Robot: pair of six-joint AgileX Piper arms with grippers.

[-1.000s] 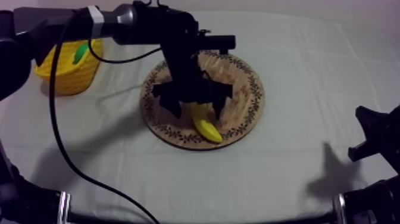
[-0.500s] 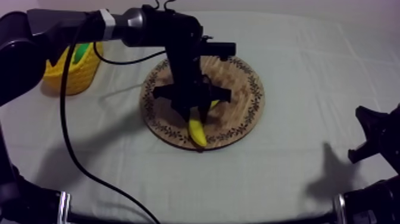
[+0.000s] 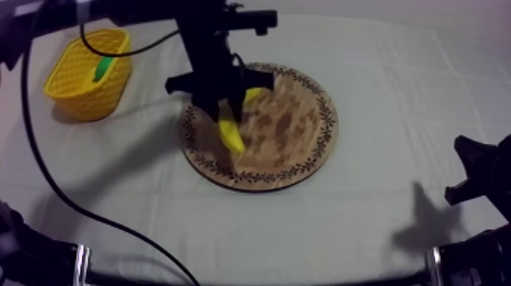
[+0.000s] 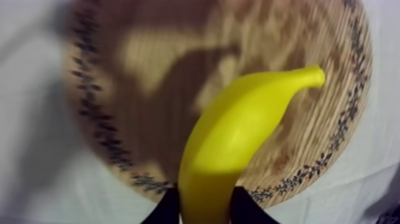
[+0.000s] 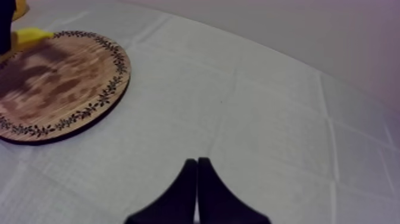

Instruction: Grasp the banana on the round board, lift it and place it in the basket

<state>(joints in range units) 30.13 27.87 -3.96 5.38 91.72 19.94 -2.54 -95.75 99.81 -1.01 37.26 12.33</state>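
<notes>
My left gripper [image 3: 226, 103] is shut on the yellow banana [image 3: 229, 130] and holds it in the air over the left part of the round wooden board [image 3: 293, 122]. In the left wrist view the banana [image 4: 238, 137] juts out from between my black fingers [image 4: 166, 210], with the board [image 4: 137, 53] below it. The yellow basket [image 3: 85, 74] stands at the far left of the table with something green inside. My right gripper [image 5: 196, 170] is shut on nothing, its fingers a narrow wedge over bare cloth, low at the table's right [image 3: 475, 171].
The board [image 5: 53, 83] lies beyond my right gripper, with a bit of the banana [image 5: 30, 37] at its far edge. Grey-white cloth stretches between the board and the basket and across the table's front and right.
My left gripper closed on the banana, lifted it off the board and moved up and left toward the basket. The right arm has not moved.
</notes>
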